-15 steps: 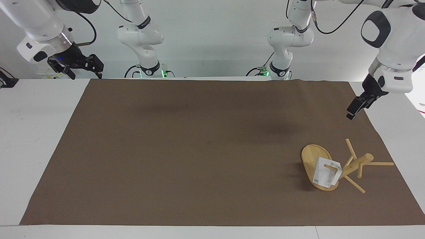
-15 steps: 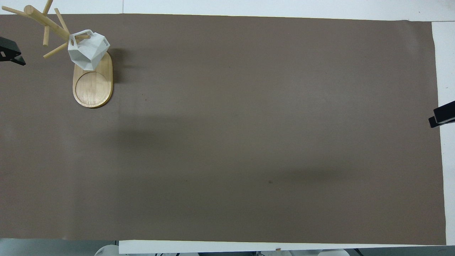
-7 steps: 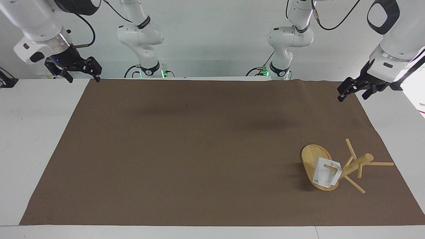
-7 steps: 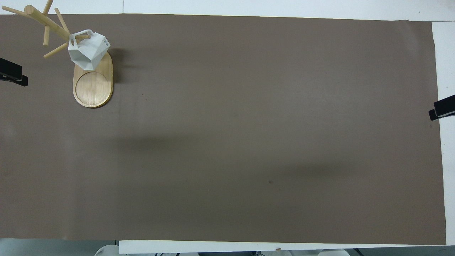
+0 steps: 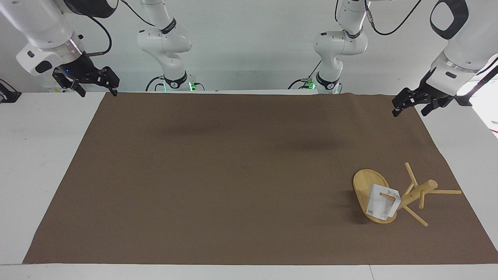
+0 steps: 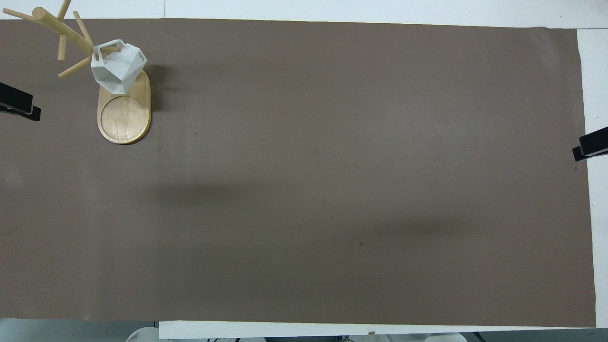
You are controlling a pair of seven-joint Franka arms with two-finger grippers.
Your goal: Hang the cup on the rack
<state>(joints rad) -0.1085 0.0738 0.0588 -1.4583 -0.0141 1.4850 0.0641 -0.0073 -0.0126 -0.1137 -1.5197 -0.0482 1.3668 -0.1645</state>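
Note:
The bamboo rack (image 5: 363,184) stands on the brown mat toward the left arm's end of the table, in the part farther from the robots. The white faceted cup (image 5: 383,204) hangs on it, with a peg through its triangular handle. In the overhead view the cup (image 6: 118,66) hangs over the rack's oval base (image 6: 123,118). My left gripper (image 5: 409,110) is open and empty, up in the air over the mat's corner, well apart from the rack; its tip shows in the overhead view (image 6: 19,102). My right gripper (image 5: 97,89) is open and empty over the mat's other corner, waiting.
The brown mat (image 5: 233,175) covers most of the white table (image 5: 42,155). The right gripper's tip (image 6: 589,145) shows at the edge of the overhead view. Nothing else lies on the mat.
The left gripper has risen and drawn back toward the robots, away from the rack, and turned its fingers. The right gripper shifted slightly. Cup and rack have not moved.

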